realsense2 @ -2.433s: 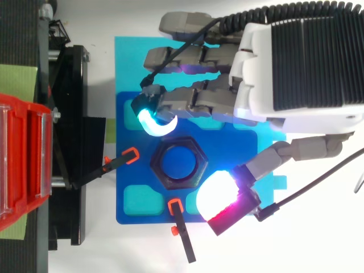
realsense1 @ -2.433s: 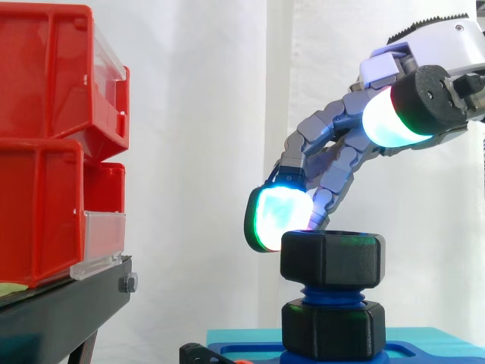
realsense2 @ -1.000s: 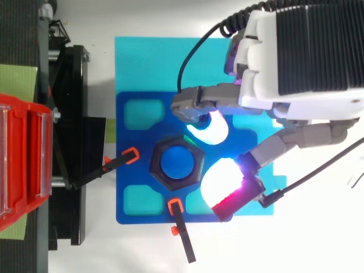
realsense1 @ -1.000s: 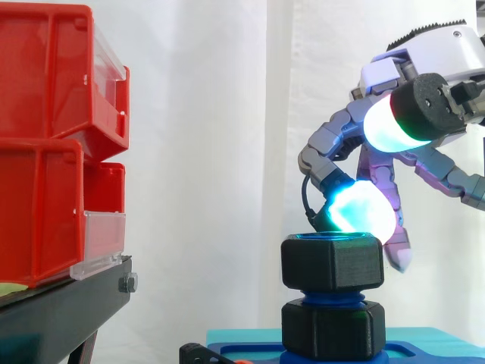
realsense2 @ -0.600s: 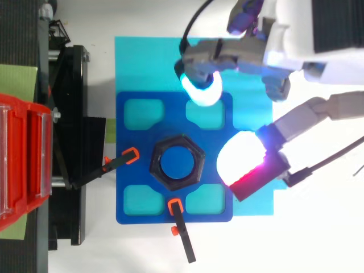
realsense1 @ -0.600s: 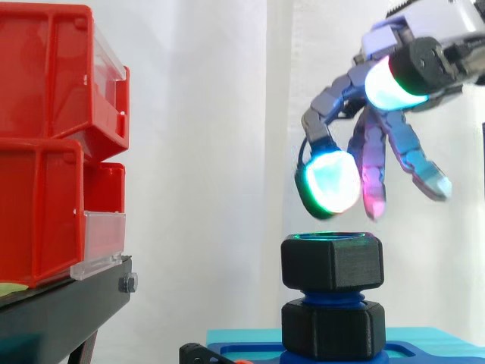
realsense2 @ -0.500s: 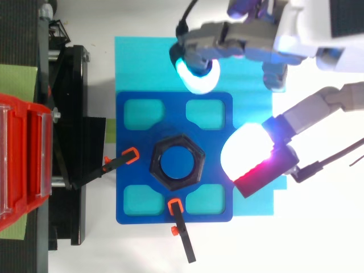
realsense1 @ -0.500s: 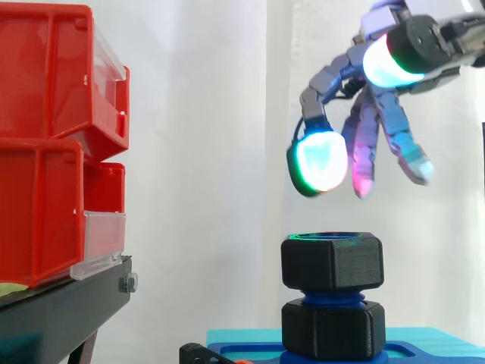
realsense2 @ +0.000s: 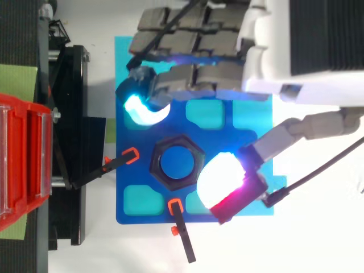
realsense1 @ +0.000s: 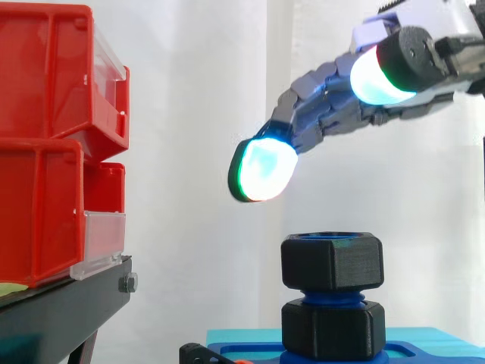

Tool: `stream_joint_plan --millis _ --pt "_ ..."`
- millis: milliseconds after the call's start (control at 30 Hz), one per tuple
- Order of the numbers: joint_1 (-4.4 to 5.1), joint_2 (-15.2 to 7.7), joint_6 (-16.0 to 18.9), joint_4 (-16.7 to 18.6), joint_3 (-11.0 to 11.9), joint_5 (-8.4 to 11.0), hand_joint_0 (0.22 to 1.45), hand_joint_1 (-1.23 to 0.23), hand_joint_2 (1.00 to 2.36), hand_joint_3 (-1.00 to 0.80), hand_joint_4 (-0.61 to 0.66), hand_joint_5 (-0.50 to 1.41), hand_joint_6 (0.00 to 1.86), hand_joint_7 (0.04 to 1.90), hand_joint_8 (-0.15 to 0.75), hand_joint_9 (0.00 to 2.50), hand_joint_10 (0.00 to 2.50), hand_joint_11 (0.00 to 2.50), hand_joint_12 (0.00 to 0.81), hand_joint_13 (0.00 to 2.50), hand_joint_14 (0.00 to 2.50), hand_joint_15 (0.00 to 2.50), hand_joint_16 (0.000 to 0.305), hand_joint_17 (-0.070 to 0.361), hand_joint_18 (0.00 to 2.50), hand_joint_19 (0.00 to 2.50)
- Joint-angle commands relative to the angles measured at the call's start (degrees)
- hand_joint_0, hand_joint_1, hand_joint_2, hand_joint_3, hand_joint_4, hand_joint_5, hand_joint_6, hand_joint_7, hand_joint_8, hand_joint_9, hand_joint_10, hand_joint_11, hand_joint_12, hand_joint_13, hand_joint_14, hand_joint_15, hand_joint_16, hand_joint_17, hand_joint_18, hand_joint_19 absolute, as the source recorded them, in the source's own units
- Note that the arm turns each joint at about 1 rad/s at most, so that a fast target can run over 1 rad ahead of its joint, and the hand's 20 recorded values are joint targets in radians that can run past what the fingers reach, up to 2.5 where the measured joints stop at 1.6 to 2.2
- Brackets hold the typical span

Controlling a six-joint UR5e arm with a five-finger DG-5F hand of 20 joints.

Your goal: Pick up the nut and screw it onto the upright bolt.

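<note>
Just below the empty, outstretched hand [realsense2: 267, 68], the nut [realsense1: 332, 262] tops the bolt [realsense2: 177, 162]; a skewed grip risks cross-threading.

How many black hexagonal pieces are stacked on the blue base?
2. The upper piece sits on the blue thread; the lower piece is directly under it, at the base. In the top view the upper one covers the lower.

Stacked red bins [realsense1: 45, 144] on a black stand [realsense1: 68, 311], white curtain [realsense1: 198, 91] behind
</note>
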Motion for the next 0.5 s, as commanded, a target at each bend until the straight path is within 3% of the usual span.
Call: stream_joint_plan --millis 0,100,467 --pt "0.62 -0.01 1.98 5.94 -3.21 -0.05 0.42 -0.26 1.0 -0.5 0.05 -0.22 0.5 0.54 0.196 0.12 0.0 0.0 0.369 0.0 0.0 0.0 0.063 0.141 0.0 0.0" --pt "0.71 -0.01 2.5 6.55 -4.62 -0.05 0.42 -0.26 1.0 -0.5 0.05 -0.22 0.5 0.54 0.196 0.09 0.0 0.0 0.366 0.0 0.0 0.0 0.064 0.143 0.0 0.0" --pt "0.79 -0.01 2.5 5.67 -5.24 -0.05 0.43 -0.25 1.0 -0.5 0.07 -0.21 0.5 0.55 0.205 0.17 0.0 0.0 0.37 0.0 0.0 0.0 0.063 0.141 0.0 0.0"
